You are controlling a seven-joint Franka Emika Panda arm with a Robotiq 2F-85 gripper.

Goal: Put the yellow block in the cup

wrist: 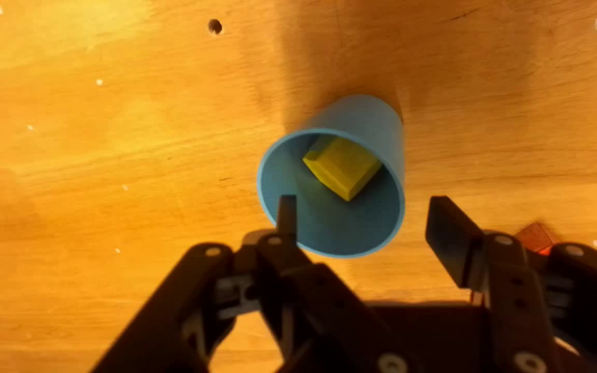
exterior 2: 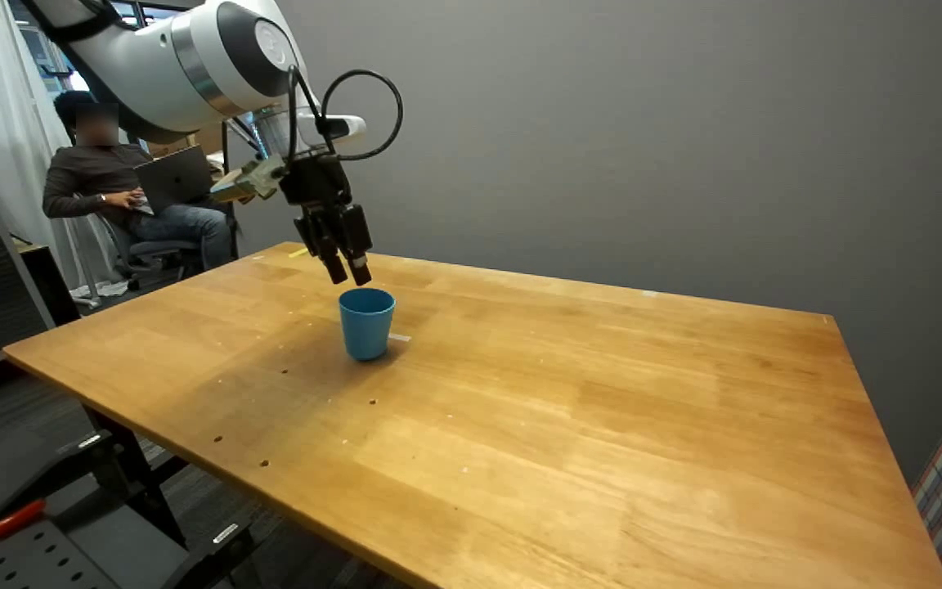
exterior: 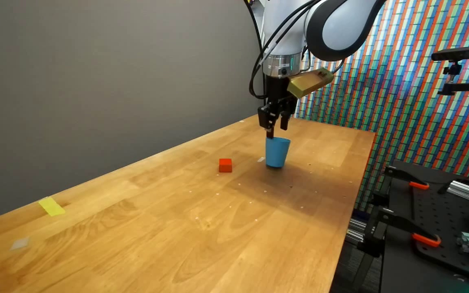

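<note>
The blue cup stands upright on the table. It also shows in an exterior view and in the wrist view. The yellow block lies inside the cup, tilted against its inner wall. The cup's wall hides the block in both exterior views. My gripper is open and empty, pointing down just above the cup's rim; it also shows in an exterior view. In the wrist view its fingers are apart, with one over the cup's opening and one outside the rim.
A small red block lies on the wooden table near the cup. It is partly hidden behind a finger in the wrist view. A flat yellow tape piece lies near the table's far edge. A grey wall stands behind the table.
</note>
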